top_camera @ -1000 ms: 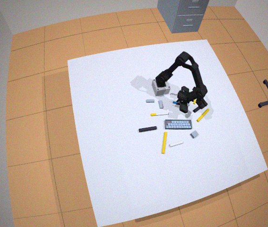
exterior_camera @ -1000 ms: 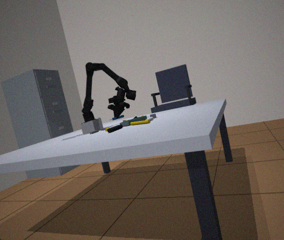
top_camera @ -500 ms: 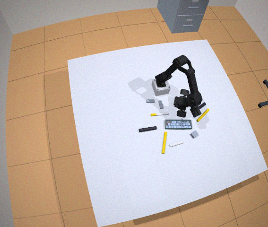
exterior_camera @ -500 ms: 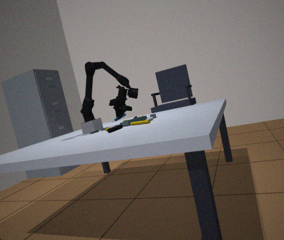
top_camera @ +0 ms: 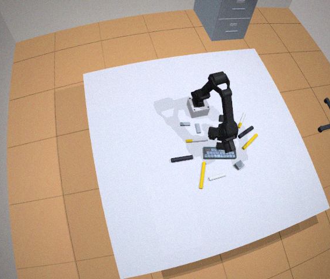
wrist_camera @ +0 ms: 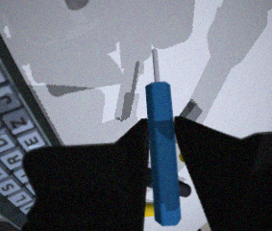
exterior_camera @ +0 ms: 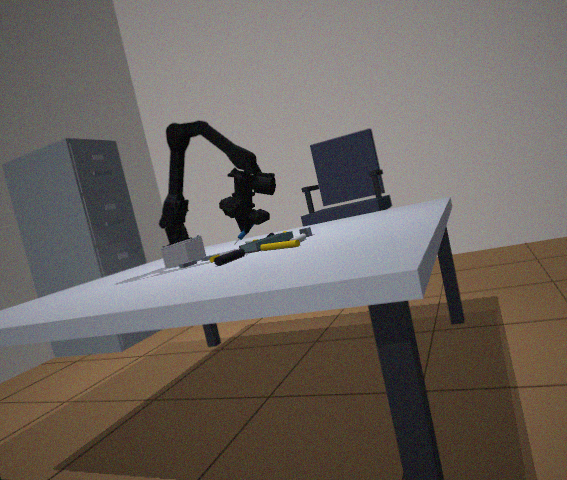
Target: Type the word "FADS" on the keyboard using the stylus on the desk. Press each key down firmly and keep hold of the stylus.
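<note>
My gripper [wrist_camera: 160, 123] [exterior_camera: 245, 230] is shut on the blue stylus [wrist_camera: 160, 103] [exterior_camera: 242, 235]. The stylus is held above the desk, tilted, with its thin grey tip pointing down toward the arm's base in the exterior view. The keyboard [top_camera: 219, 156] [wrist_camera: 2, 140] lies flat on the desk. In the top view the gripper covers its upper right part, and the stylus is hidden there. In the wrist view the keyboard is at the left, and the stylus does not overlap it.
A black bar [top_camera: 181, 158] lies left of the keyboard, a yellow bar [top_camera: 202, 175] and a white bar [top_camera: 216, 176] below it. A grey cube [top_camera: 238, 164] is at its lower right. Another black bar [top_camera: 245, 132] and yellow bar [top_camera: 249, 141] lie right of the gripper.
</note>
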